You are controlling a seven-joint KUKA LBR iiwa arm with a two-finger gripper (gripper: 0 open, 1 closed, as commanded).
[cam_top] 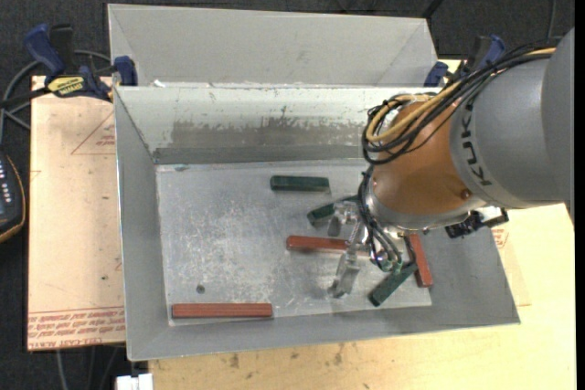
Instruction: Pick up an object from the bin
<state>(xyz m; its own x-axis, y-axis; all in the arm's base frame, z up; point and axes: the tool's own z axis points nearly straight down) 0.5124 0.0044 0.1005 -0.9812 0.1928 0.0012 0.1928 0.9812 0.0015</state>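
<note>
Where arm (430,169) hangs, flat red bar (311,244), scuffed metal bin (219,224).

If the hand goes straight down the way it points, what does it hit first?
Probably the bare bin floor under the hand, just beside the reddish-brown stick. Depth is unclear, so it may graze that stick's end.

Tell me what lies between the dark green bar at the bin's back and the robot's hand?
Camera view: a small green piece, then a short red-brown bar, lie between the dark green bar and the hand.
</note>
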